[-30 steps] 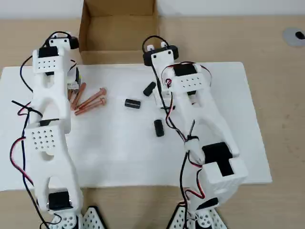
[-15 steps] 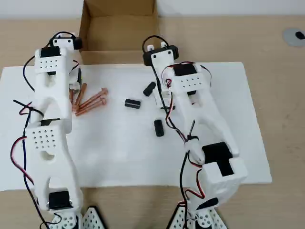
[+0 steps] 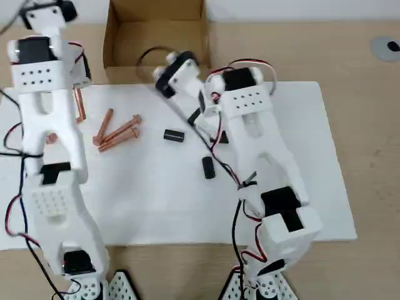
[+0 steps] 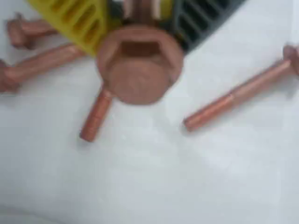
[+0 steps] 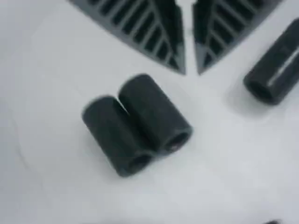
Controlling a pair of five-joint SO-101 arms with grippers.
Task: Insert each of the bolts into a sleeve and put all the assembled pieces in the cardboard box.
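My left gripper (image 4: 140, 18) is shut on a copper bolt (image 4: 139, 70), whose hex head faces the camera. In the high view that bolt (image 3: 80, 104) hangs upright above the mat's left end, away from the loose bolts (image 3: 117, 133). More bolts (image 4: 238, 95) lie on the white mat below it. My right gripper (image 5: 189, 70) is shut and holds nothing; it hovers just above two black sleeves (image 5: 135, 123) lying side by side. Another sleeve (image 5: 275, 70) lies close by. In the high view, single sleeves lie at mid-mat (image 3: 174, 135) and nearer the front (image 3: 208, 167).
The open cardboard box (image 3: 112, 37) stands behind the white mat (image 3: 156, 206), between the two arms. One bolt (image 3: 51, 137) lies under the left arm. A grey disc (image 3: 384, 47) sits at the far right of the table.
The left arm has risen and swung back to the left, lifting one bolt off the pile. The right arm's wrist has turned to the left over the sleeves.
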